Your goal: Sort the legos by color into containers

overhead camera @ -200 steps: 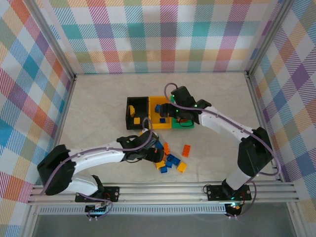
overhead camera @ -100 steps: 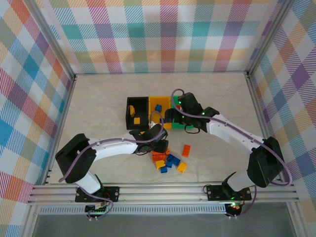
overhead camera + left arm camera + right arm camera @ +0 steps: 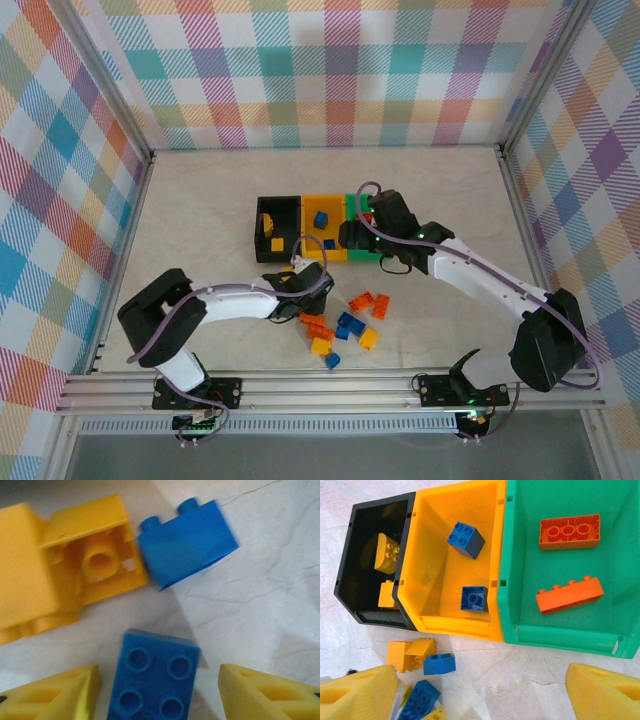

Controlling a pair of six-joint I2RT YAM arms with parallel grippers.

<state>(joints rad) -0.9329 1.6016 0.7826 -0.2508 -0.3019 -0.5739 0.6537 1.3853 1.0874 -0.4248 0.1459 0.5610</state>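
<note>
Ok, left gripper (image 3: 158,692) sits low over the table (image 3: 260,605), jaws spread either side of a blue brick (image 3: 152,677) that lies studs up. We see one finger almost on it and a clear gap at the other, so nothing is pinched. Just beyond it lie a second blue brick (image 3: 187,542) on its side and a yellow brick (image 3: 92,560) with its hollow underside towards us; the two look to be touching. Right gripper (image 3: 482,690) hangs over the green end of the bins, jaws wide apart, nothing between them. Bins are joined in a row. The black bin (image 3: 360,582) holds two yellow bricks (image 3: 387,552), the yellow-orange bin (image 3: 432,555) two blue bricks (image 3: 466,539), and the green bin (image 3: 520,580) two orange bricks (image 3: 570,531). In the top view we see a loose pile (image 3: 345,325) of orange, blue and yellow legos on the table in front of the bins, between the arms.
</note>
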